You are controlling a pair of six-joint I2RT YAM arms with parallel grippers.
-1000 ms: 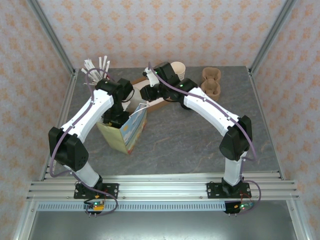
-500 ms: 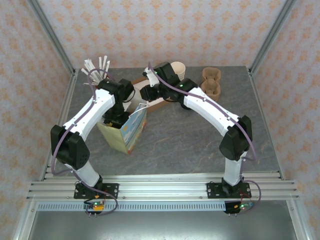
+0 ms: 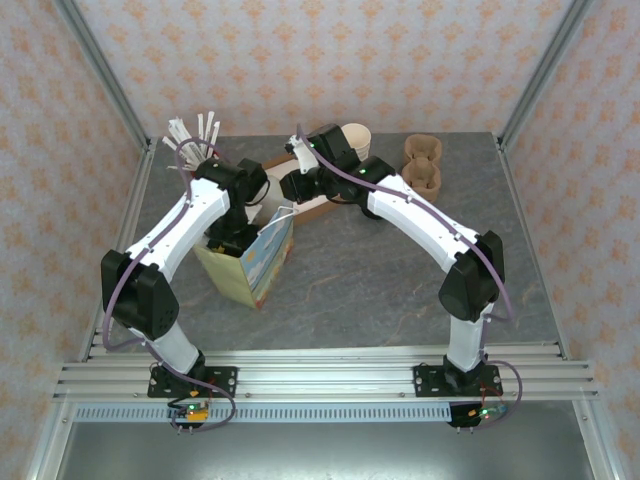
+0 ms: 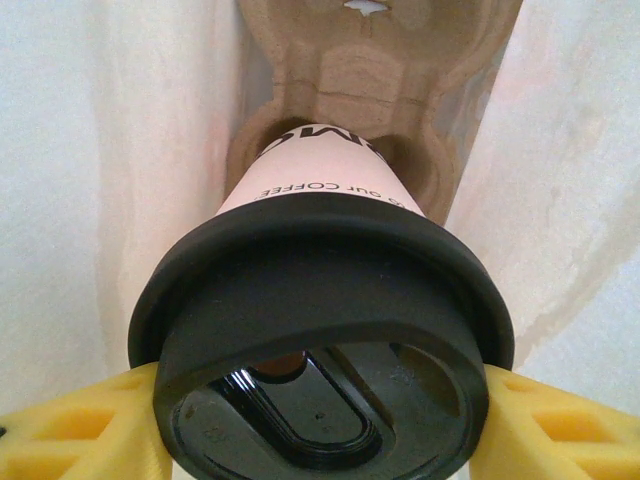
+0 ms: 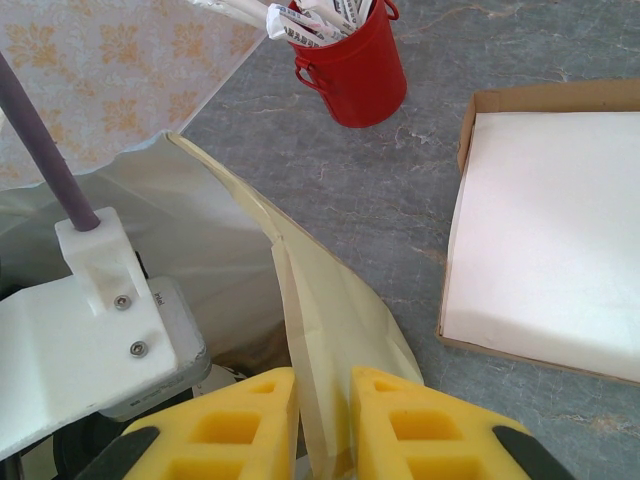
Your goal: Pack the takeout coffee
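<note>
Inside the bag (image 3: 250, 265), left end effector (image 4: 320, 435) holds the coffee (image 4: 320, 270), right end effector (image 5: 323, 385) pinches the edge; lower it level.

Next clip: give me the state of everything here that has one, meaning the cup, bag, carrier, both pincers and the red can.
takeout coffee: lid on, gripped, base at a carrier well.
left pincer: closed on the takeout coffee, inside the bag.
right pincer: shut on the paper bag's rim.
paper bag: upright, mouth held open.
pulp carrier: lying at the bag's bottom.
red can: upright, holding wrapped sticks.
</note>
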